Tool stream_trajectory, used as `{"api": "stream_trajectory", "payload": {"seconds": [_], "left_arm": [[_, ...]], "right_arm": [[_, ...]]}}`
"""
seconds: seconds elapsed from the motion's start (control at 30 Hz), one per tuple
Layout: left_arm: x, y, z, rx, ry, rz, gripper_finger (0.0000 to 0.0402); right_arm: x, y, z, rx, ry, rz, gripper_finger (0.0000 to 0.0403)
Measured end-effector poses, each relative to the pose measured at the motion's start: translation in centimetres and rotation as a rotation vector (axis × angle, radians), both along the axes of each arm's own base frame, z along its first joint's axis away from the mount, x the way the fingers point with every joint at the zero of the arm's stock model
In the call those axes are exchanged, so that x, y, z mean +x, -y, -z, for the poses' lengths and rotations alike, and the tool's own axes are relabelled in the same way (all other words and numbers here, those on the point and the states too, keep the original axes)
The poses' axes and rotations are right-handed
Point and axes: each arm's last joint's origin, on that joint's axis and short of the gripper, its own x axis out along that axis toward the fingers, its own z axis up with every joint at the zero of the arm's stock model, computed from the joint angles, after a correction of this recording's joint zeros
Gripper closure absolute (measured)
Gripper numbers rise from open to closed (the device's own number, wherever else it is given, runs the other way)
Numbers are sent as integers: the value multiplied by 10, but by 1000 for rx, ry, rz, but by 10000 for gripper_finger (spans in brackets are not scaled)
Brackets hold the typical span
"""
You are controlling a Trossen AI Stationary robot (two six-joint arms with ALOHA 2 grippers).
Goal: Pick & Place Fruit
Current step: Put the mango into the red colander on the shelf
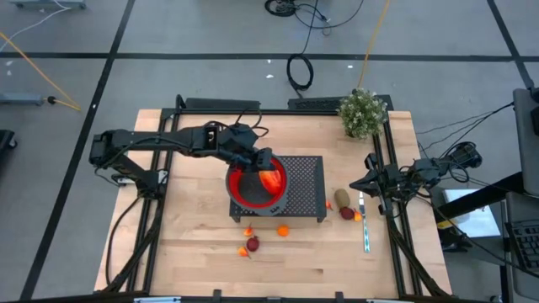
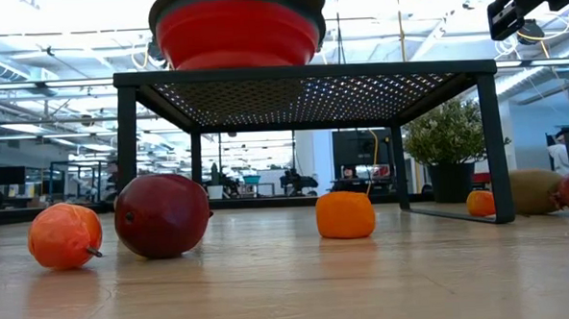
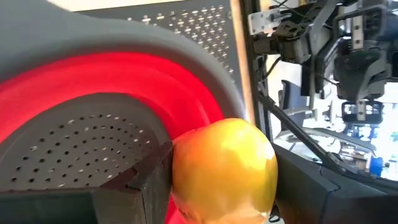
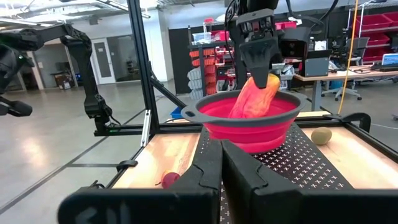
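A long red-orange-yellow fruit (image 4: pixel 252 96) slants into the red bowl (image 4: pixel 249 121), which stands on a black mesh stand (image 1: pixel 305 181). My left gripper (image 4: pixel 260 70) is above the bowl, part open around this fruit (image 1: pixel 271 179). Loose on the table in front of the stand are a dark red fruit (image 2: pixel 162 215) and orange ones (image 2: pixel 65 234) (image 2: pixel 345 215). A brown oval (image 1: pixel 341 198), a dark red piece (image 1: pixel 347 213) and a small orange ball (image 1: pixel 358 216) lie right of the stand. My right gripper (image 4: pixel 221 155) waits shut at the table's right edge (image 1: pixel 375 181). My left gripper pinches the long fruit between its two fingers at the yellow upper end (image 4: pixel 270 81), coming from above and pointing down. In the left wrist view the yellow end (image 3: pixel 224 168) fills the gap beside one finger (image 3: pixel 146 183). The fruit hangs tilted, its red lower end (image 4: pixel 239 111) inside the bowl.
A leafy potted plant (image 1: pixel 362 112) stands at the far right corner. A thin pale-handled utensil (image 1: pixel 366 231) lies near the right edge. The stand's legs (image 2: pixel 491 141) and black frame rails (image 1: pixel 396 227) border the work area. Bare wood shows on the near left.
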Motion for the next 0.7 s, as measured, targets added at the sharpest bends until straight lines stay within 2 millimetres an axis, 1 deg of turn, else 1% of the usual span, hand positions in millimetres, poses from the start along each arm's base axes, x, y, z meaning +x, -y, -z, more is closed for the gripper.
{"api": "stream_trajectory", "payload": {"seconds": [0.17,0.43,0.57,0.7], "left_arm": [[3,0,-5,-2,58,-4,174],[3,0,-5,-21,59,-3,174],[3,-1,-5,-67,59,37,174],[3,0,-5,-71,57,63,174]], "right_arm": [[0,0,0,0,1,0,403],[0,0,0,0,0,0,403],[0,0,0,11,-2,-1,403],[0,0,0,18,-3,-2,403]]}}
